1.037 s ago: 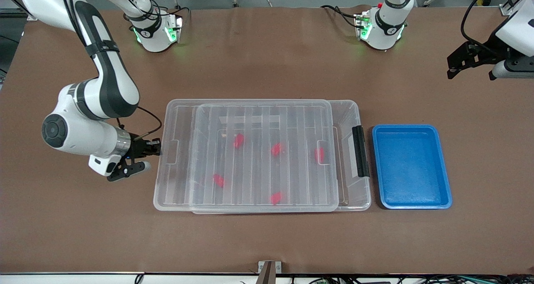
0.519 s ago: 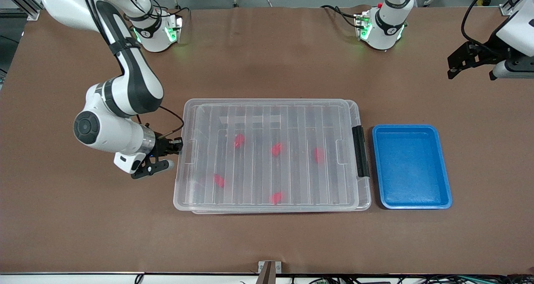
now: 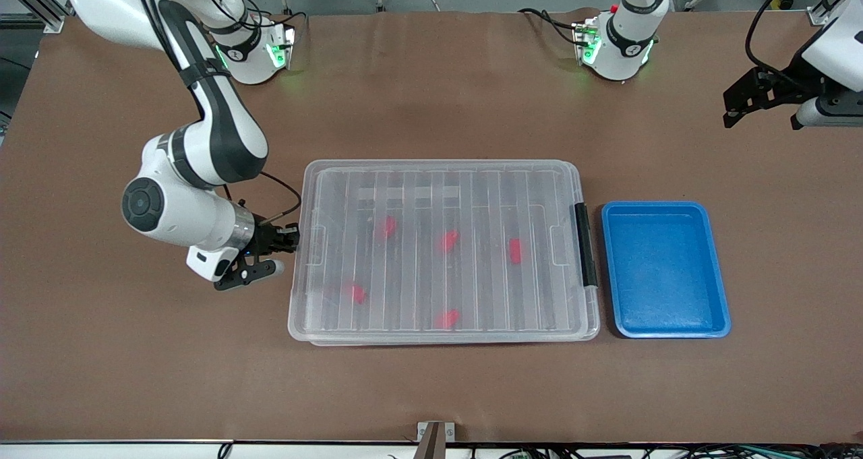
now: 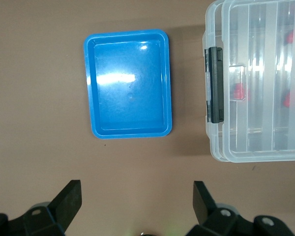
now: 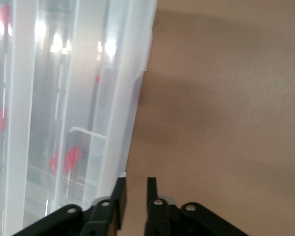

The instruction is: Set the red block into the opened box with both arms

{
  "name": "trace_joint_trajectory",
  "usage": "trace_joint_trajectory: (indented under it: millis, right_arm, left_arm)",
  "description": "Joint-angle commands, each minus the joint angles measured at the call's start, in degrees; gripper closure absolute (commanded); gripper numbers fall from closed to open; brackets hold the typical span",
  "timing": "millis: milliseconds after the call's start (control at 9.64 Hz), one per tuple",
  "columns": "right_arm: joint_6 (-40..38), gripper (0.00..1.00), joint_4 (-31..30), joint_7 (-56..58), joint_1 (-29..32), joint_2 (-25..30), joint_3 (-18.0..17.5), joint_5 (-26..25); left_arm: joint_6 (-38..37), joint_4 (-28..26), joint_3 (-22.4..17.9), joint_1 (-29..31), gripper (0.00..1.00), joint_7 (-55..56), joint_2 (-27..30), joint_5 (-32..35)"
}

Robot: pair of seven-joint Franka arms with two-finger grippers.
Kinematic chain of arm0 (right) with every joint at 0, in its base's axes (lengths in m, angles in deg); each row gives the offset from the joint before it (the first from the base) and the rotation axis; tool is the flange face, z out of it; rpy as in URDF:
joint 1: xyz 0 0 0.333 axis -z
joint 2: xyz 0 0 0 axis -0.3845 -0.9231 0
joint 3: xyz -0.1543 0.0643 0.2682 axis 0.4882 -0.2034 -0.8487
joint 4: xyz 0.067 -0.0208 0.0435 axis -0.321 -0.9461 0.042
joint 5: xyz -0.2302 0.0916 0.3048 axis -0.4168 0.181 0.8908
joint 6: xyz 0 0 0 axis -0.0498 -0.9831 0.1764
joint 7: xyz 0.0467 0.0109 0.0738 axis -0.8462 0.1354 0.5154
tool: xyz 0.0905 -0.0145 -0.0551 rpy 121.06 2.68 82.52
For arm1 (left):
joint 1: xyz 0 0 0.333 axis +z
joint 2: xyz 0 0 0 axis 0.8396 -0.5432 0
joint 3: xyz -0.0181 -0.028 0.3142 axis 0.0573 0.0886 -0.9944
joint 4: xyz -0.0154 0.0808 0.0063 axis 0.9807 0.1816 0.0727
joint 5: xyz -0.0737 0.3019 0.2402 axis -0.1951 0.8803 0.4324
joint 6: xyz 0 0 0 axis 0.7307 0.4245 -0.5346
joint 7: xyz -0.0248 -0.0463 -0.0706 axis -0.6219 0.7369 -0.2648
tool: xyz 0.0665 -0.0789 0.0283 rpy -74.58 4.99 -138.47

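Red pieces show through clear plastic in the front view. We count five of them inside the box, and the red block closest to the black latch lies flat on the bottom. The ribbed lid lies over the box and covers almost all of it. The right gripper is just beside the short end of the lid, toward the right arm's end of the table. The left gripper waits in the air over the left arm's end of the table. An empty blue tray is just beside the latch end of the box. The table is plain brown and bare apart from these things. At its top edge we see the two bases with green lights, some cables and a grey floor.

In the left wrist view the left gripper has its fingers wide apart and holds nothing. It looks down at the tray and the latch.

In the right wrist view the right gripper has its fingers a little apart. Only the table shows between them, with the lid edge beside one finger.

We judge that the placing is done and that the lid is being closed. The next move calls for the right gripper to draw away without catching the lid edge.
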Motion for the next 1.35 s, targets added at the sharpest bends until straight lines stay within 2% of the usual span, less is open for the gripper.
trace_joint_trajectory:
  millis: [0,104,207,311,519,622,830,933,1244]
  right_arm:
    - [-6.8,0.0,3.3,-1.3,3.4,3.6,1.0,0.3]
    - [-7.5,0.0,3.3,-7.4,3.5,7.5,3.4,-3.0]
    - [-9.2,0.0,3.5,-14.2,3.8,11.3,4.2,-9.5]
    - [-10.5,0.0,3.5,-17.5,5.0,14.5,4.1,-13.3]
    - [-16.0,0.0,3.6,-17.5,9.1,20.0,4.5,-13.8]
    - [-19.1,0.0,4.9,-16.9,9.1,21.8,7.5,-13.5]
    - [-34.8,0.0,14.4,-14.2,9.0,22.3,8.5,-13.7]
    - [-38.8,0.0,15.9,-11.8,9.3,22.3,8.7,-14.0]
    - [-38.3,0.0,15.4,-9.3,9.7,22.3,10.1,-14.8]
  left_arm:
    - [0.2,-0.9,-0.3,-0.2,0.0,-0.7,-0.9,-0.3]
    - [0.2,-0.8,-0.2,-0.4,0.0,-0.6,-0.9,0.0]
    - [0.2,-0.8,-0.2,-0.4,0.0,-0.6,-0.9,0.0]
    - [0.2,-0.8,-0.2,-0.3,0.0,-0.6,-0.9,0.0]
    - [0.2,0.7,-0.2,-0.2,0.0,0.0,-2.0,-0.5]
    - [0.1,1.8,-0.1,-0.6,0.0,-0.3,-2.8,0.0]
    - [0.0,1.8,0.1,-0.5,0.0,-0.6,-2.8,-0.2]
    - [-0.1,1.8,0.1,-0.5,0.0,-0.6,-2.8,-0.2]
    - [-0.1,1.9,0.1,-0.5,0.0,-0.7,-2.8,-0.7]
